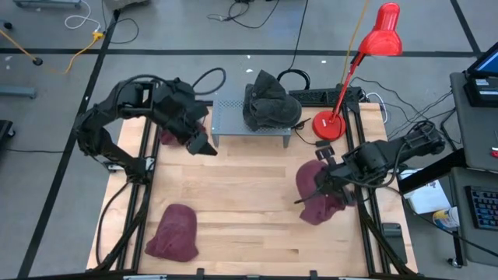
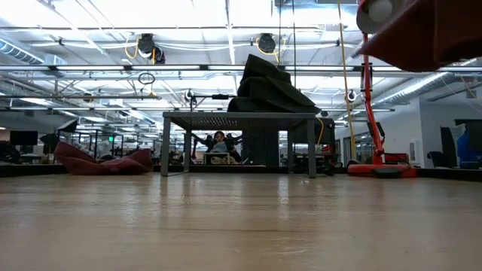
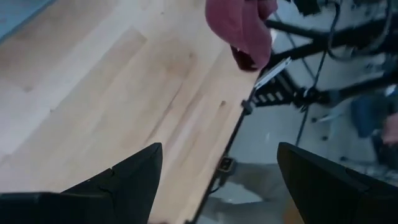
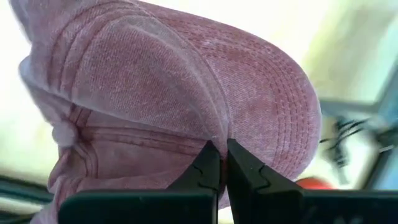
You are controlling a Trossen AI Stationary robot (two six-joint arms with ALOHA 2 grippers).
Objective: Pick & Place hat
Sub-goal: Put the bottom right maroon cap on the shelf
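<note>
1. The right claw (image 4: 217, 163) is clamped on a maroon cap (image 1: 319, 193); in the right wrist view its two dark fingers (image 4: 205, 168) stand pressed together with a fold of the cap's fabric between them.
2. In the high view this held cap is near the right edge of the wooden worktop (image 1: 241, 194), on the near side of the red desk lamp (image 1: 366, 62), and some way from the grey metal stand (image 1: 250, 120).
3. The brim of the held cap fills most of the right wrist view, with its stitching lines visible; the cap is lifted clear of the worktop.
4. The left claw (image 1: 204, 145) is beside the left end of the grey metal stand, above the worktop, and holds nothing; in the left wrist view its fingers (image 3: 124, 180) are wide apart.
5. A dark hat (image 1: 268, 101) lies on top of the grey metal stand; in the low view it shows as a dark heap (image 2: 267, 86) on the stand (image 2: 239, 120).
6. A second maroon hat (image 1: 173, 232) lies on the worktop far from the stand, at the near left corner.
7. A third maroon hat (image 1: 167, 137) lies just left of the stand, partly hidden under the left arm.
8. The base of the red desk lamp stands just beside the right end of the stand.
</note>
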